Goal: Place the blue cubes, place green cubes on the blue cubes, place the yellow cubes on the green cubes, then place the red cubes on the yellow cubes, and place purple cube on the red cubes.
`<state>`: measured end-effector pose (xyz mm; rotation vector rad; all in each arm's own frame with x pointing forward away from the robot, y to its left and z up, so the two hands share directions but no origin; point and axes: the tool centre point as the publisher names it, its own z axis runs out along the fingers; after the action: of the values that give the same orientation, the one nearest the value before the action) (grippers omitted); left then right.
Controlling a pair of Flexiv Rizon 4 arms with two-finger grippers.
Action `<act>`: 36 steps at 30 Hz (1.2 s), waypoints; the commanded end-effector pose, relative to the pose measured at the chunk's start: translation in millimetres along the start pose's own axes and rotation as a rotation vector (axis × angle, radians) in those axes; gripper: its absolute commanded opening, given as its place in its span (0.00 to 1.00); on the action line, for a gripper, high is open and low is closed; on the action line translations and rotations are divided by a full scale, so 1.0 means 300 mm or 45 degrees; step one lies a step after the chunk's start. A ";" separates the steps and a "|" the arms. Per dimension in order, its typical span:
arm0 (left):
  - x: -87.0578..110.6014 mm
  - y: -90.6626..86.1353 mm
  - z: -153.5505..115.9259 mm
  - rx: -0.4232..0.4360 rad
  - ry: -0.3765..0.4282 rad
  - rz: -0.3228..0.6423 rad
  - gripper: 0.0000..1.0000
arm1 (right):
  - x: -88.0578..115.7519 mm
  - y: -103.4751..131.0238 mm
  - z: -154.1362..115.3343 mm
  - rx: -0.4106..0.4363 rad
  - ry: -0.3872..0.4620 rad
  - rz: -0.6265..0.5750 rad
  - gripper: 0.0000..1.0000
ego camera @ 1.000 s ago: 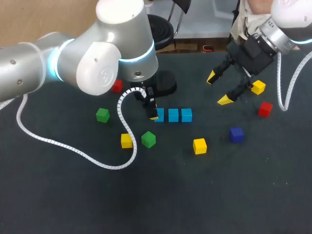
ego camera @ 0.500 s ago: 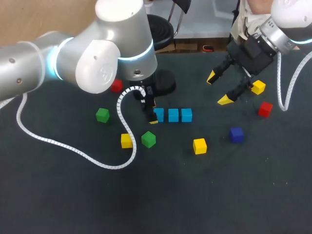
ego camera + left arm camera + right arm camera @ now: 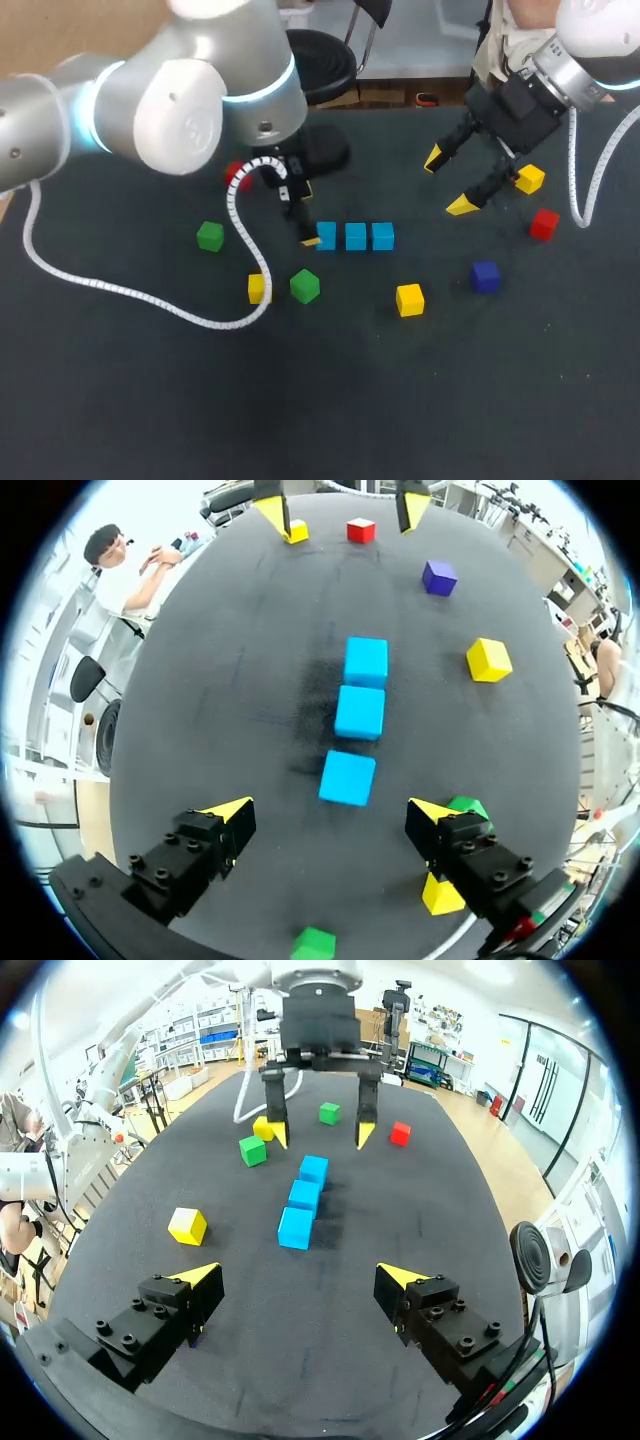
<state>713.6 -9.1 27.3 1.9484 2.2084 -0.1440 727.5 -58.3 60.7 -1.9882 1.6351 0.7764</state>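
— Left arm [image 3: 180, 110] has drawn back and toward its own side over the last second, and the left tool [image 3: 330, 812] has come off the end of the blue row. Did any cube shift?

— No. The three blue cubes [image 3: 355, 237] lie as they did, side by side with small gaps in a straight row at the middle of the tabletop [image 3: 330, 400], their top faces showing.

— How does the left tool stand?

— Its fingers are apart and hold nothing. It hangs above the left end of the row. In its wrist view the nearest blue cube lies just ahead of the gap between the yellow tips.

— And the other one?

— The right tool [image 3: 448, 183] has kept its place above the far right part of the tabletop, fingers spread wide with nothing between them. One yellow cube [image 3: 530, 179] and one red cube [image 3: 544, 223] lie near it.

— The rest?

— All lie singly on the tabletop. One green cube [image 3: 305, 286] sits on the robot's side of the row's left end, with a second yellow cube [image 3: 255, 288] close beside it. The other green cube [image 3: 210, 236] is farther left. A third yellow cube [image 3: 409, 299] lies on the robot's side of the row's right end, and the purple cube [image 3: 485, 276] is to its right. A second red cube [image 3: 237, 175] shows partly behind the left arm's cable [image 3: 233, 215].
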 end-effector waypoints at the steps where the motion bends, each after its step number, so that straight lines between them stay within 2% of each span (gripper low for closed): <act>1: 0.030 -0.040 -0.063 -0.021 -0.011 0.001 1.00 | 0.000 0.000 0.000 0.001 -0.001 -0.001 1.00; 11: 0.057 -0.080 -0.129 -0.006 -0.077 -0.046 1.00 | 0.000 0.000 0.000 0.001 -0.001 -0.001 1.00; 20: 0.050 -0.136 -0.180 -0.019 -0.105 -0.039 1.00 | 0.000 0.000 0.000 0.001 -0.001 -0.001 1.00; 36: 0.075 -0.247 -0.213 0.016 -0.149 -0.037 1.00 | 0.000 0.000 0.000 0.001 -0.001 -0.001 1.00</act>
<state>637.2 8.8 80.3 1.8700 2.1818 -0.2599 727.5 -58.3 60.8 -1.9882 1.6351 0.7764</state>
